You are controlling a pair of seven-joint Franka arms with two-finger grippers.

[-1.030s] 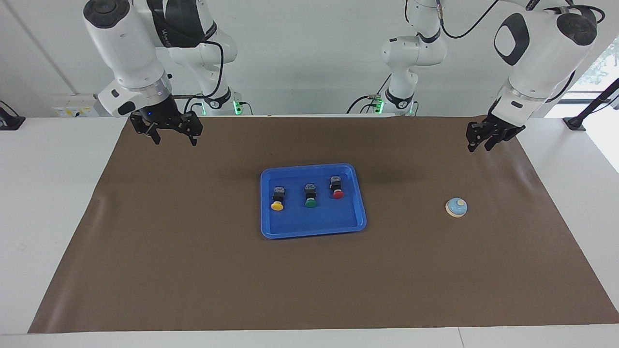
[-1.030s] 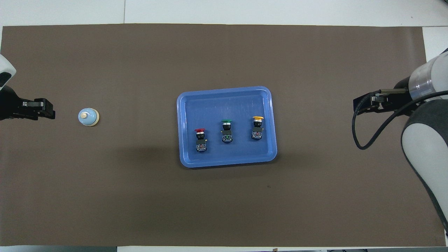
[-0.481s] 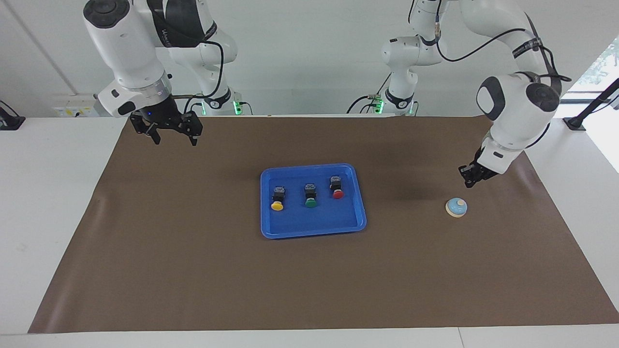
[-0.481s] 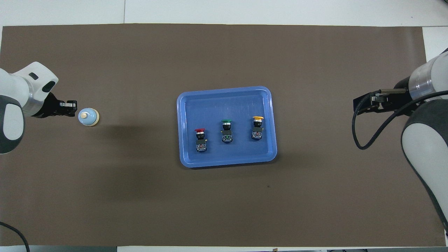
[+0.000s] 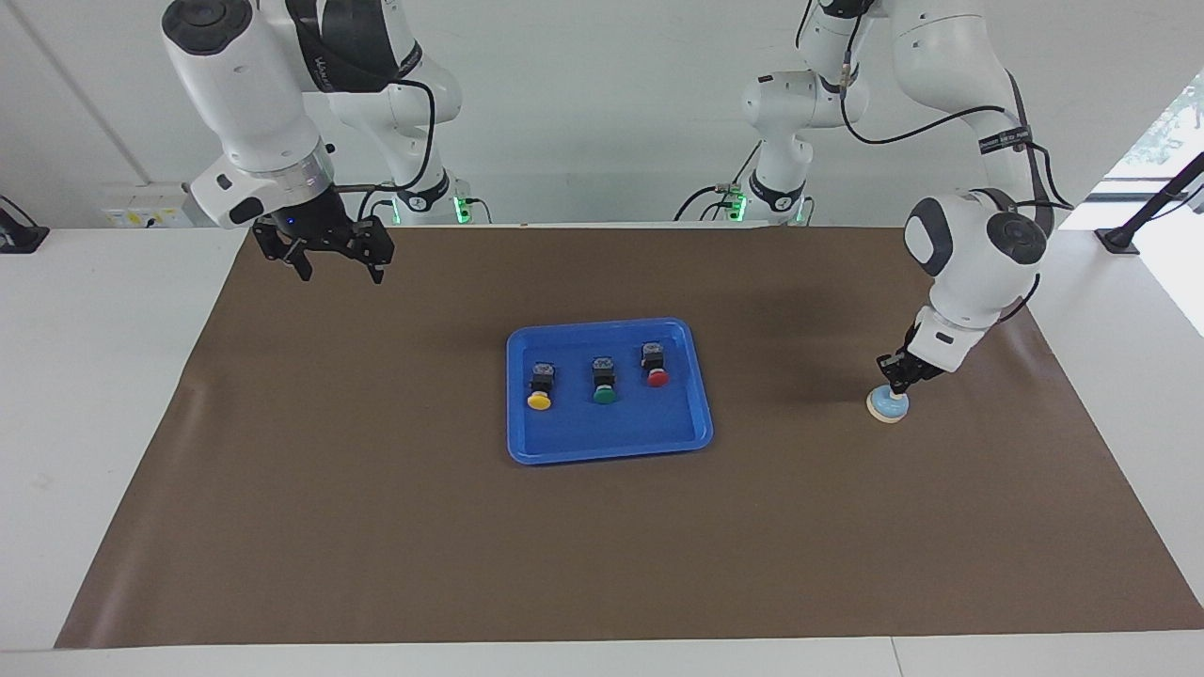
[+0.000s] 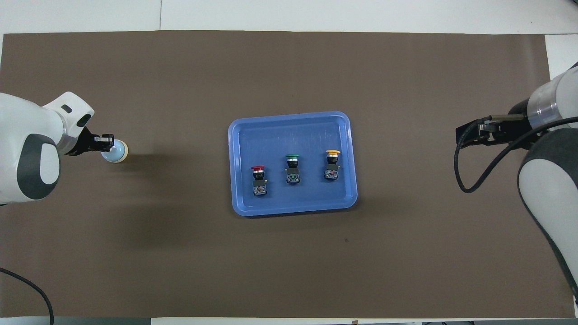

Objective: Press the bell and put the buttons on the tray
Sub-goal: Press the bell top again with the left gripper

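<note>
The left gripper (image 5: 896,384) has its fingertips together and pointing down onto the top of the bell (image 5: 887,405), where it covers the knob; in the facing view the tips meet the dome. The bell sits on the brown mat (image 5: 602,527), well apart from the tray (image 5: 519,414), toward the left arm's end of the table.

The tray lies near the middle of the mat. In it the three buttons stand in a row, each apart from the next: the red button (image 5: 655,364) at the bell's side of the tray, the green button (image 5: 604,380) in the middle, and the yellow button (image 5: 540,385) at the tray's end away from the bell.

The right gripper (image 5: 334,266) waits in the air with its fingers apart, holding nothing, over the middle of the mat's edge at the right arm's end, well apart from the tray.
</note>
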